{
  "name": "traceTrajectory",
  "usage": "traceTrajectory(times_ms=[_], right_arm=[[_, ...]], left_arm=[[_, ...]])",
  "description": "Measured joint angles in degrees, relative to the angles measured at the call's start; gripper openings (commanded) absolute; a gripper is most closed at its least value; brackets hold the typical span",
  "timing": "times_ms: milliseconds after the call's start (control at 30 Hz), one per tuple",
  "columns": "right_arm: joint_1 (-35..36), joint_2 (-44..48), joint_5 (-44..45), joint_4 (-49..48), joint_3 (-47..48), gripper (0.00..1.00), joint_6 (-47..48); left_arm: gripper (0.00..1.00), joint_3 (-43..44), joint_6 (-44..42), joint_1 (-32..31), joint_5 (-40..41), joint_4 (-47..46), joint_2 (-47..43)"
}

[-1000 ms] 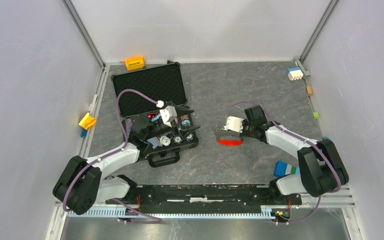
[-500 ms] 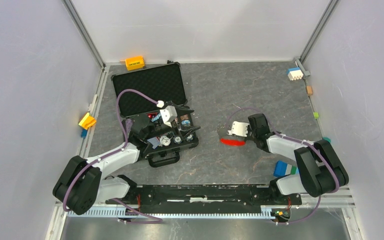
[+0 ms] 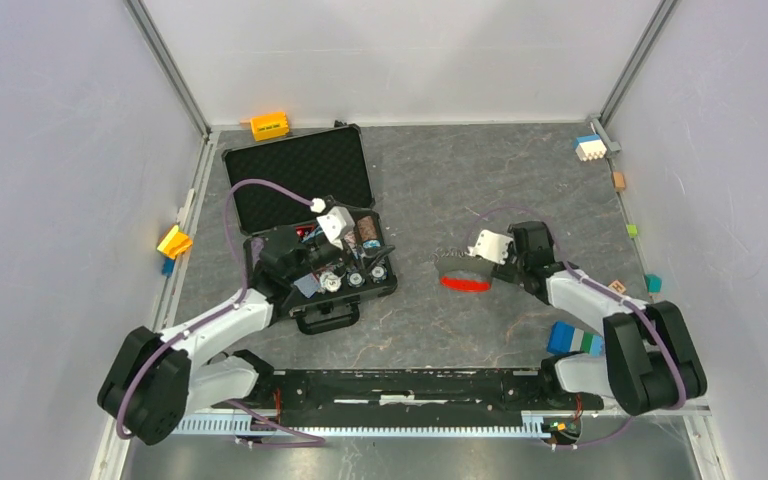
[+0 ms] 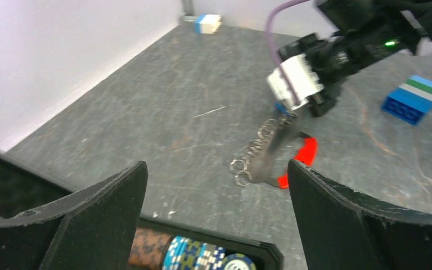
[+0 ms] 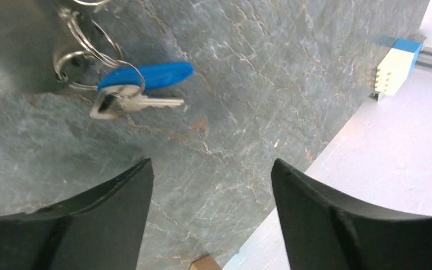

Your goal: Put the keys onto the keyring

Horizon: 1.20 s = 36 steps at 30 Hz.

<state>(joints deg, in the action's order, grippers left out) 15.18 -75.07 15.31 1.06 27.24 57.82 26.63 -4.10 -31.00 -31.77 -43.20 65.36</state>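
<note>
While both pairs of jaws stand spread and empty, the left gripper point(image 4: 216, 169) over the open black case point(image 3: 300, 185) and the right gripper point(image 5: 209, 169) just beside the keyring point(image 3: 460, 281), the keys point(image 5: 146, 76) lie threaded on its silvery rings on the scuffed grey stone-patterned table point(image 3: 460, 170) between plain white walls point(image 3: 410, 60).

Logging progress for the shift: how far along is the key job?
Looks done: the blue key and a silver key sit threaded on the keyring lying on the table. In hand: nothing; right gripper and left gripper stand open. Left: no loose keys visible.
</note>
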Motion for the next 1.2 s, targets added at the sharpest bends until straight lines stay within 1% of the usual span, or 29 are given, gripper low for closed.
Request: traceTrajectory(times_ms=[33,67,200,300,367,467,567,700,800,900,967,1067,1200], right_arm=[[-0.5,0.9,-0.5,1.3,0.4,0.97,-0.7],[-1.1,1.9,-1.4,2.8,1.0,0.98,-1.4],[-2.9,7.0,-5.2,8.2,5.9,0.98,-6.6],[-3.3,10.7,-8.1,10.1,10.3,0.98,-11.6],[-3.3,13.7,-10.1,10.2,12.6,0.98,-15.7],[-3.3,18.6,-12.1,9.5,13.4,0.98,-21.3],[-3.3,22.4,-14.2,8.9,13.3,0.98,-25.7],[-3.3,27.7,-17.2,6.3,10.6,0.98,-31.1],[-3.3,32.2,-19.5,4.1,6.6,0.98,-34.6],[-3.3,36.4,-21.3,2.7,3.1,0.98,-36.9],[-3.3,37.3,-22.1,2.5,2.9,0.98,-37.7],[-3.3,38.3,-23.0,1.7,2.9,0.98,-38.6],[-3.3,39.5,-23.8,1.1,2.9,0.98,-38.5]], left_arm=[[1.00,0.2,-0.3,0.1,2.3,1.3,-0.8],[1.00,0.4,-0.4,0.2,4.0,2.5,-1.4],[1.00,3.3,-1.2,0.5,14.1,11.3,-4.7],[1.00,6.5,-2.3,0.6,21.7,18.3,-7.1],[1.00,7.8,-3.5,0.9,27.6,21.5,-9.3],[1.00,8.7,-5.1,1.7,35.3,25.2,-12.2],[1.00,9.8,-6.1,3.7,40.9,29.4,-14.1],[1.00,9.9,-6.1,5.9,43.3,34.3,-16.9],[1.00,9.3,-6.1,7.2,43.4,36.5,-20.2],[1.00,7.2,-6.0,8.2,43.0,36.3,-23.8],[1.00,5.1,-5.8,8.8,42.3,35.1,-25.5],[1.00,3.5,-5.6,9.1,42.0,34.3,-26.0],[1.00,3.3,-5.5,9.1,41.9,34.1,-26.1]])
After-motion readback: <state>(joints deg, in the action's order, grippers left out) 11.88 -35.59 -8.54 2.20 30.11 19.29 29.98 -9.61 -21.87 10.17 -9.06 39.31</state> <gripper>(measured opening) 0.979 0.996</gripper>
